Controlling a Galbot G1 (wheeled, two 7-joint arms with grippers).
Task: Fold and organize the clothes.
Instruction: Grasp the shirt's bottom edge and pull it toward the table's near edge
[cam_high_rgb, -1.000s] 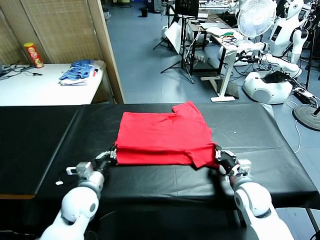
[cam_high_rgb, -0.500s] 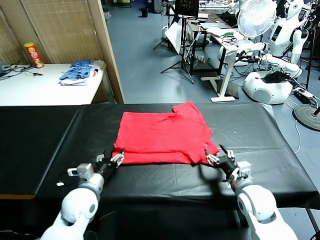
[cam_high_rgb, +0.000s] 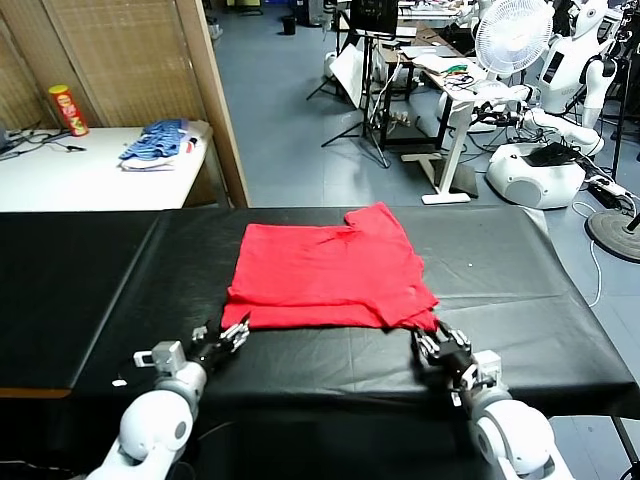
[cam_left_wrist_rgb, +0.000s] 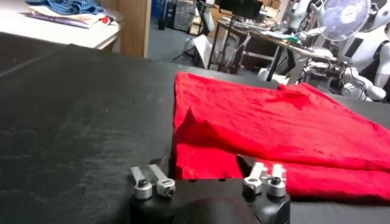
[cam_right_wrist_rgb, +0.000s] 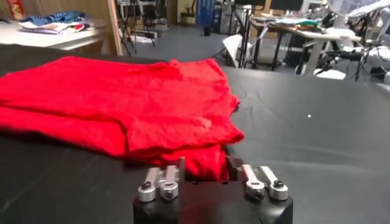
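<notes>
The red T-shirt (cam_high_rgb: 325, 272) lies folded on the black table (cam_high_rgb: 520, 290), print side hidden. It also shows in the left wrist view (cam_left_wrist_rgb: 274, 122) and the right wrist view (cam_right_wrist_rgb: 122, 97). My left gripper (cam_high_rgb: 234, 333) is open, low over the table at the shirt's near left corner; its fingers (cam_left_wrist_rgb: 163, 165) stand apart with the hem just ahead of them. My right gripper (cam_high_rgb: 433, 343) is nearly closed at the near right corner; its fingers (cam_right_wrist_rgb: 234, 166) flank the folded hem without pinching it.
A white side table (cam_high_rgb: 60, 175) at the far left holds a blue striped pile of garments (cam_high_rgb: 158, 142) and a yellow-and-red can (cam_high_rgb: 67, 109). A wooden partition (cam_high_rgb: 215, 100) stands behind the table. Desks, a fan (cam_high_rgb: 512, 35) and other robots (cam_high_rgb: 560, 110) stand beyond.
Both grippers have let go of the shirt's near edge and drawn back toward me. The near edge has dropped flat onto the table.
</notes>
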